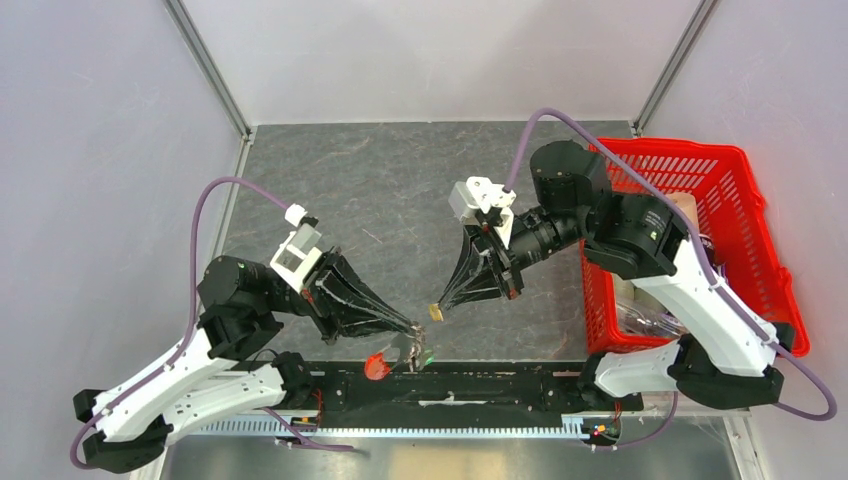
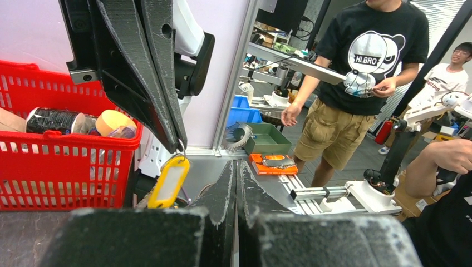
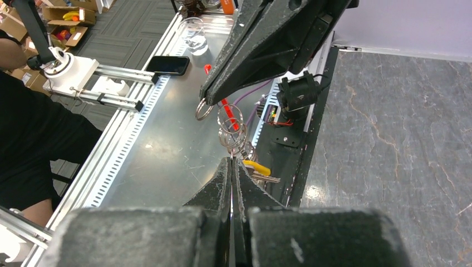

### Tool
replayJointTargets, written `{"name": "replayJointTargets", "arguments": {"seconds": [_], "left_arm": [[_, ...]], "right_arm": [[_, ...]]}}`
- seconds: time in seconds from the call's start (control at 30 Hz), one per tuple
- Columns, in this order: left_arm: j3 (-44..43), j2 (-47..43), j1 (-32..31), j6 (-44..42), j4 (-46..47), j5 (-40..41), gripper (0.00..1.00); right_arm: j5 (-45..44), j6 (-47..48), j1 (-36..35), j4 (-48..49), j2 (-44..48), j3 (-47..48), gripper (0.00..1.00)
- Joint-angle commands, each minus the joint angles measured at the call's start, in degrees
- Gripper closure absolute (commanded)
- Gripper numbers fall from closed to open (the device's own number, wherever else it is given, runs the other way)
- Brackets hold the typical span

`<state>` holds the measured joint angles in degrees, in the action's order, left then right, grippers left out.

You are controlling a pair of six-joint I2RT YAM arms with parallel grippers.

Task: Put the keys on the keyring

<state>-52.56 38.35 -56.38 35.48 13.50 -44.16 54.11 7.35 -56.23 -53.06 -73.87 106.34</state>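
A grey, marble-patterned table (image 1: pixel 400 200) is in view. A red plastic basket (image 1: pixel 745 170) sits on its right side, reaching from the far right corner toward the near edge. Along the near edge runs a black strip (image 1: pixel 480 385), with a slotted metal rail (image 1: pixel 420 430) just nearer.

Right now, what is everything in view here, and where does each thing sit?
table: one, grey marbled.
keyring: one, metal with red fob and green tag, dangling at the table's near edge.
yellow-tagged key: one, yellow, hanging beside the keyring.
basket: one, red, table's right side, holding oddments.
phone: one, black, on the metal bench.
bystanders: at least two, black and white shirts, beyond the table.
left gripper: one, black, shut on the keyring.
right gripper: one, black, shut on the yellow-tagged key.
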Motion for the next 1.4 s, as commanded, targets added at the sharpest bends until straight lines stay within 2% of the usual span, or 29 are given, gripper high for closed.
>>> {"name": "replayJointTargets", "arguments": {"seconds": [0.0,0.63,1.37], "left_arm": [[-2.13,0.21,-0.05,2.26,4.72,-0.41,0.98],[-1.67,0.68,-0.05,1.44,4.45,1.37,0.98],[-1.67,-1.1,-0.05,0.11,2.14,3.56,0.98]], "right_arm": [[0.14,1.95,-1.56,2.61,-0.28,2.79,1.0],[-1.28,3.01,-6.15,2.62,-5.51,8.68,1.0],[-2.77,3.81,-9.02,0.94,-6.11,10.81,1.0]]}}
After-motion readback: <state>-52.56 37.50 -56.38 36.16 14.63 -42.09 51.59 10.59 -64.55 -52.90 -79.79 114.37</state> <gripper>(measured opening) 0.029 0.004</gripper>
